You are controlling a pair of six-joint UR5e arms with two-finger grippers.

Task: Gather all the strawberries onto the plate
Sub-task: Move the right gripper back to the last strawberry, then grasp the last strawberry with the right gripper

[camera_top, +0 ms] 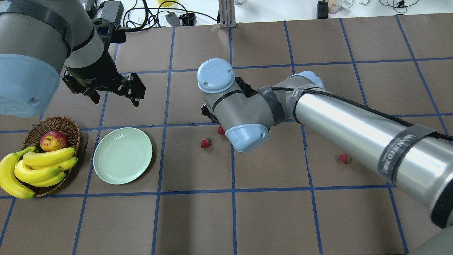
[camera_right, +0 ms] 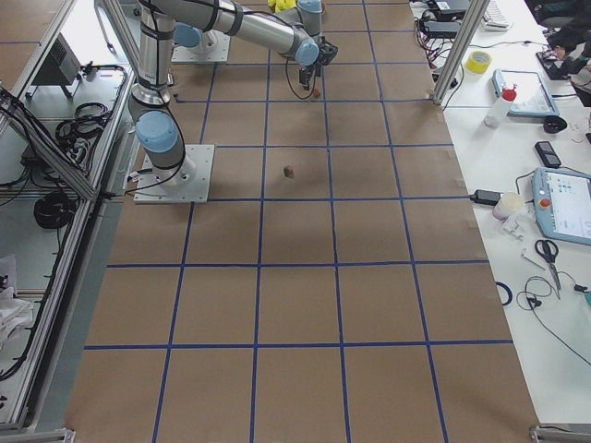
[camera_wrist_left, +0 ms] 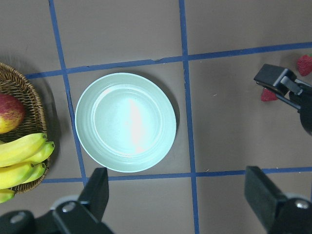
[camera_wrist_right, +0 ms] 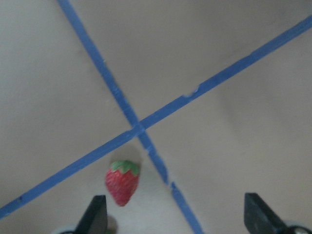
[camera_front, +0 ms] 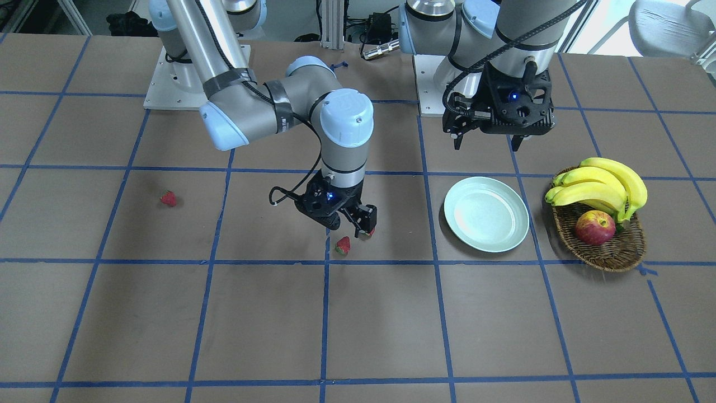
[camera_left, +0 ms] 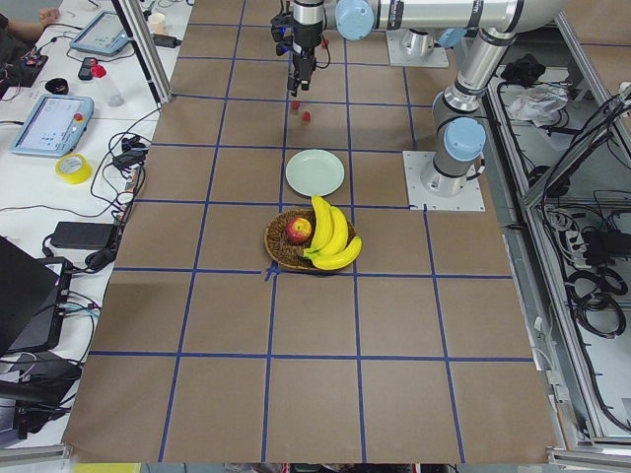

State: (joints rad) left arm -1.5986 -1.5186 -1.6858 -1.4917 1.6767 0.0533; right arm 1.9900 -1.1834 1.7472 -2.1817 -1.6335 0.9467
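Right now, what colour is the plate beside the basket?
The plate is pale mint green, clearest in the left wrist-mounted view.

Brown counter point(camera_front: 168, 313), blue taped grid point(camera_front: 168, 261).
Red strawberries point(camera_front: 342, 245) with green caps; mint plate point(camera_front: 486, 215); yellow bananas point(camera_front: 601, 187); brown wicker basket point(camera_front: 609, 254).

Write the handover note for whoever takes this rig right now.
Left tool: open, empty, raised on the robot's side of the plate.
Right tool: open, low over the first strawberry and second strawberry, gripping neither.
Third strawberry: alone on the table, farther out on the right arm's side.
Done: nothing, the plate is empty.
Left: all three strawberries go onto the plate.
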